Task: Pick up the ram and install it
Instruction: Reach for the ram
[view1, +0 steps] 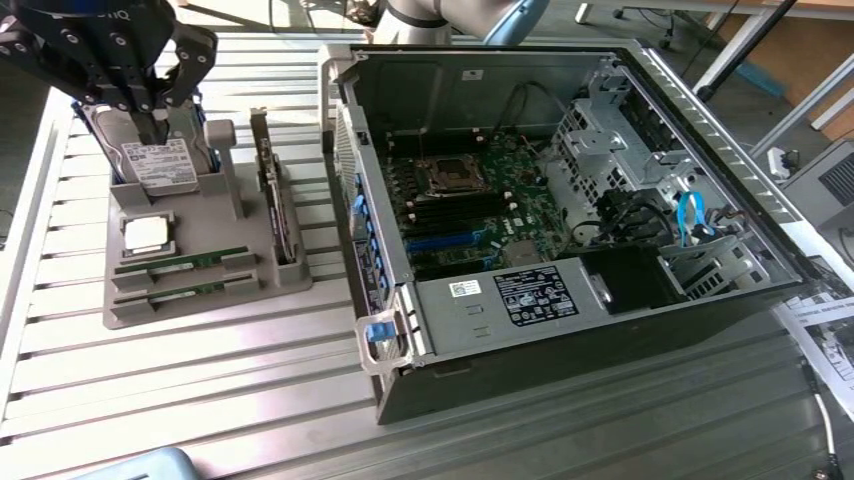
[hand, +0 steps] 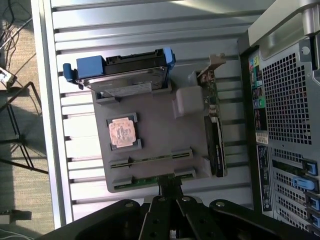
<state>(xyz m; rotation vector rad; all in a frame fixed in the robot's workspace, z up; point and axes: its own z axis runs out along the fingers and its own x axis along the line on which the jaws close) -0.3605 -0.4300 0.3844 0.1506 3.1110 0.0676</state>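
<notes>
No text is readable: the hard-drive label (view1: 160, 163) and the white sticker (view1: 465, 288) and black label (view1: 534, 296) on the computer case (view1: 561, 365) are too small.

Ram sticks (view1: 180, 262) lie in the holder (view1: 214, 238), case (view1: 561, 352) at the exterior view's right

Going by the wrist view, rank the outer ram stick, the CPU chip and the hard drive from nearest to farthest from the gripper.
1. Outer ram stick, on the tray edge, right by the gripper.
2. CPU chip, mid-tray.
3. Hard drive, at the tray's far end.
</notes>
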